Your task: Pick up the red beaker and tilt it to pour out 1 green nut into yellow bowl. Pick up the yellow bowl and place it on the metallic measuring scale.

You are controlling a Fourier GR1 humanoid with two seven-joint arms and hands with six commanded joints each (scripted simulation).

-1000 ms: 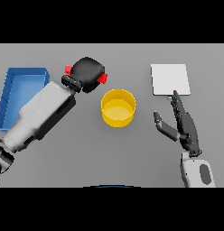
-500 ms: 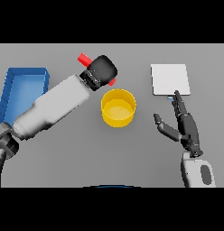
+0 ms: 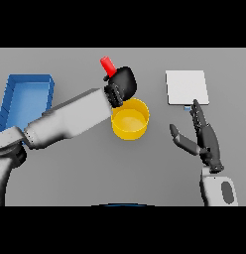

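While the left hand (image 3: 122, 83) grips the small red beaker (image 3: 107, 65) at the far rim of the round yellow bowl (image 3: 130, 119), pouring is in hand; next, tilt further. Right hand (image 3: 202, 136) rests spread near the flat metallic scale (image 3: 187, 87).

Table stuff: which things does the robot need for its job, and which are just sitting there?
Needed: red beaker, held in the left hand; yellow bowl; metallic scale.
Just sitting: blue tray; the right hand waits open.
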